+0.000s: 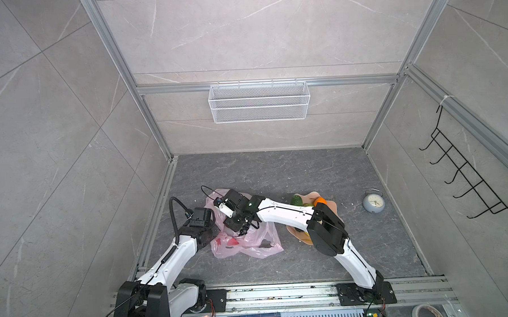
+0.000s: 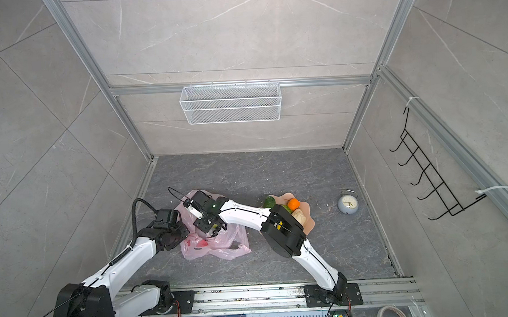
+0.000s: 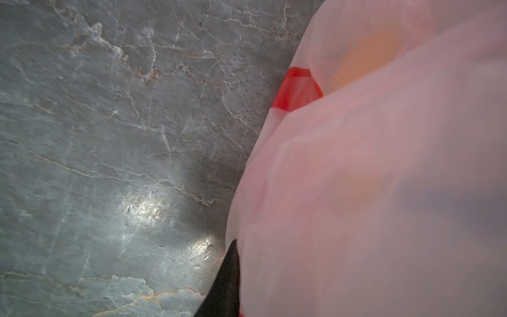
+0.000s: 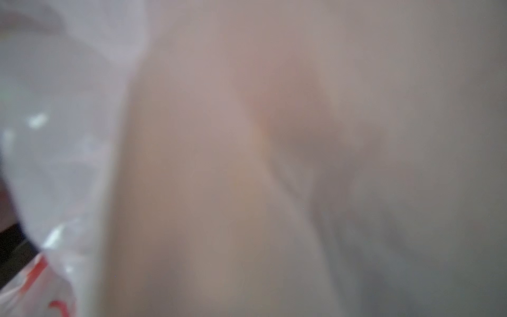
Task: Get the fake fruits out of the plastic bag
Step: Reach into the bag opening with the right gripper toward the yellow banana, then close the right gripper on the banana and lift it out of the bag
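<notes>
Reaching across the middle, my right claw (image 1: 247, 227) is nosed down onto the upper part of the plastic bag (image 1: 250, 244), its tips at the crumpled pink film. From up top I cannot tell how wide it stands or whether it has hold of anything, and its wrist camera gives me only blurred plastic pressed against the lens. My left claw (image 1: 211, 237) sits against the bag's left edge, touching it. The left wrist view shows one dark finger (image 3: 227, 280) beside the draped film, and I cannot tell whether it is pinching the bag. The bag lies slumped on the grey table (image 1: 306, 168) between the two arms. An orange-yellow blur (image 3: 370, 55) shows through the film; I cannot say which fruit it is. Well to the right of the claws, apart from the bag, an orange (image 1: 320, 201), a green piece (image 1: 296, 200) and a beige piece (image 2: 299, 214) lie on the peach plate (image 1: 333, 206), partly behind the right arm's elbow. A small clock (image 1: 373, 202) stands further right.
</notes>
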Robot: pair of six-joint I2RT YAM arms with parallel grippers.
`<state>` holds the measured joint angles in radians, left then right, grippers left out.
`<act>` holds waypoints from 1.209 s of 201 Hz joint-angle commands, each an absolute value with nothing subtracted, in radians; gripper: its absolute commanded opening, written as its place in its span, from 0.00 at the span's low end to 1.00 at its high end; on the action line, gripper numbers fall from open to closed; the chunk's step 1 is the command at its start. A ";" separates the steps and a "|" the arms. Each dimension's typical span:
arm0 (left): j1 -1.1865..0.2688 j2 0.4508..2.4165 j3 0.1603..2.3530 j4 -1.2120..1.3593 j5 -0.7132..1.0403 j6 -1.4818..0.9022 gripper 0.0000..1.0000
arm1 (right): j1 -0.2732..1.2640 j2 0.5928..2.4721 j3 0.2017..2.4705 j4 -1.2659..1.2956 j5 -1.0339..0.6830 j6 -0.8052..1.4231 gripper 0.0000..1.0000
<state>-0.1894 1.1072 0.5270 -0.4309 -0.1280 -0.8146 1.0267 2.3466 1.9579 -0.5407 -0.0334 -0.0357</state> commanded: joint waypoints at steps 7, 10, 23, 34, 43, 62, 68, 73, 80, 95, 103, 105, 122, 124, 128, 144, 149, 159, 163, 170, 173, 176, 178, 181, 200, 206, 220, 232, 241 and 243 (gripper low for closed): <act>-0.183 1.092 0.519 -0.413 -0.119 -0.799 0.19 | 1.020 2.414 2.031 -0.609 0.013 -0.080 0.57; -0.183 1.092 0.519 -0.414 -0.120 -0.799 0.18 | 1.019 2.420 2.039 -0.613 0.015 -0.079 0.56; -0.182 1.088 0.519 -0.413 -0.120 -0.799 0.18 | 1.018 2.443 2.063 -0.629 0.020 -0.080 0.55; -0.183 1.086 0.517 -0.416 -0.124 -0.798 0.18 | 1.018 2.455 2.079 -0.641 0.019 -0.083 0.53; -0.182 1.086 0.519 -0.415 -0.125 -0.798 0.17 | 1.017 2.463 2.089 -0.647 0.014 -0.084 0.51; -0.183 1.085 0.521 -0.418 -0.131 -0.796 0.17 | 1.017 2.472 2.099 -0.657 0.002 -0.087 0.45; -0.182 1.085 0.522 -0.420 -0.136 -0.794 0.16 | 1.018 2.474 2.102 -0.662 -0.003 -0.089 0.43; -0.182 1.084 0.523 -0.423 -0.141 -0.794 0.16 | 1.016 2.475 2.100 -0.663 -0.007 -0.088 0.41; -0.183 1.084 0.524 -0.424 -0.144 -0.793 0.16 | 1.017 2.480 2.102 -0.666 -0.015 -0.088 0.40; -0.182 1.080 0.527 -0.429 -0.151 -0.790 0.16 | 1.017 2.490 2.114 -0.685 -0.036 -0.093 0.36; -0.182 1.075 0.527 -0.430 -0.156 -0.791 0.16 | 1.017 2.496 2.124 -0.700 -0.042 -0.094 0.32; -0.183 1.074 0.525 -0.430 -0.156 -0.791 0.16 | 1.017 2.496 2.125 -0.703 -0.044 -0.094 0.31; -0.183 1.066 0.527 -0.429 -0.161 -0.793 0.16 | 1.017 2.483 2.116 -0.707 -0.050 -0.093 0.23; -0.183 1.067 0.528 -0.429 -0.162 -0.793 0.16 | 1.017 2.480 2.112 -0.706 -0.052 -0.093 0.23; -0.182 1.067 0.530 -0.430 -0.163 -0.793 0.16 | 1.017 2.469 2.101 -0.699 -0.054 -0.091 0.21; -0.182 1.073 0.539 -0.434 -0.166 -0.789 0.15 | 1.017 2.410 2.043 -0.660 -0.066 -0.080 0.19; -0.182 1.075 0.541 -0.434 -0.169 -0.788 0.15 | 1.017 2.390 2.028 -0.651 -0.071 -0.076 0.19; -0.181 1.080 0.545 -0.435 -0.169 -0.788 0.15 | 1.017 2.353 2.001 -0.633 -0.081 -0.065 0.18; -0.181 1.080 0.545 -0.435 -0.169 -0.786 0.15 | 1.017 2.339 1.993 -0.627 -0.085 -0.061 0.18; -0.181 1.081 0.547 -0.435 -0.169 -0.788 0.15 | 1.018 2.316 1.978 -0.619 -0.091 -0.052 0.18; -0.181 1.081 0.547 -0.435 -0.169 -0.789 0.15 | 1.017 2.307 1.970 -0.614 -0.093 -0.049 0.18; -0.180 1.081 0.547 -0.436 -0.170 -0.790 0.15 | 1.017 2.296 1.961 -0.609 -0.097 -0.044 0.18; -0.181 1.081 0.548 -0.434 -0.170 -0.790 0.15 | 1.018 2.288 1.957 -0.607 -0.099 -0.040 0.18; -0.180 1.081 0.548 -0.436 -0.170 -0.790 0.15 | 1.018 2.280 1.948 -0.599 -0.102 -0.035 0.18; -0.181 1.077 0.551 -0.440 -0.175 -0.793 0.14 | 1.017 2.222 1.897 -0.572 -0.116 -0.001 0.18; -0.181 1.075 0.551 -0.439 -0.179 -0.793 0.14 | 1.017 2.210 1.883 -0.567 -0.118 0.008 0.18; -0.181 1.069 0.553 -0.439 -0.186 -0.794 0.14 | 1.018 2.176 1.849 -0.558 -0.126 0.035 0.18; -0.181 1.067 0.559 -0.438 -0.190 -0.793 0.14 | 1.019 2.145 1.817 -0.555 -0.117 0.060 0.17; -0.181 1.066 0.561 -0.435 -0.195 -0.793 0.14 | 1.019 2.122 1.788 -0.551 -0.104 0.081 0.17; -0.181 1.065 0.563 -0.436 -0.196 -0.795 0.14 | 1.019 2.117 1.783 -0.550 -0.101 0.085 0.18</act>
